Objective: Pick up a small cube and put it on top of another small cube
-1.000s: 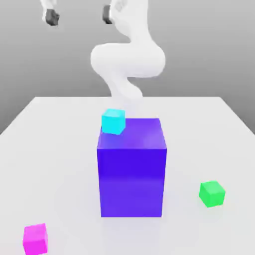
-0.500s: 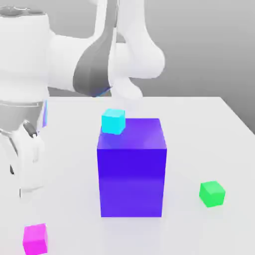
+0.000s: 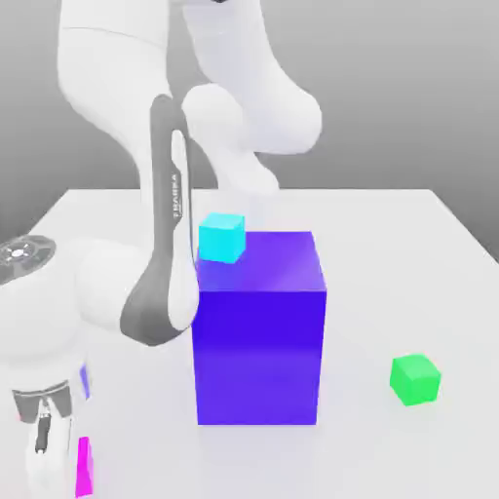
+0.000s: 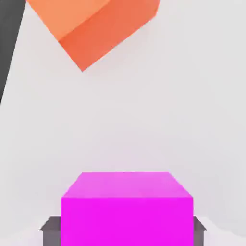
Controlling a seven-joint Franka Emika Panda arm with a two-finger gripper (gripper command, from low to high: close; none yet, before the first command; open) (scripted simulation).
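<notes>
The gripper (image 3: 44, 466) of the single Panda arm (image 3: 166, 244) hangs low at the near corner of the white table (image 3: 390, 244), on the exterior view's left. It is spread over the one magenta cube (image 3: 84, 468). In the hand view a grey finger (image 4: 51, 230) shows on each side of the cube, which sits on the table surface; whether they touch its sides cannot be told. Three small cubes are in the scene, and the magenta one is the nearest. The one green cube (image 3: 415, 379) sits farther back, well apart on the exterior view's right. Between them stands the single blue-violet block (image 3: 258, 331). The one cyan cube (image 3: 222, 237) shows at the block's far upper corner. The hand view adds one orange block (image 4: 96, 24) beyond the magenta cube. Half a second earlier the hand hung higher above the table and the magenta cube showed whole; now the hand has come down and covers most of it. The other cubes and the block have not moved.
</notes>
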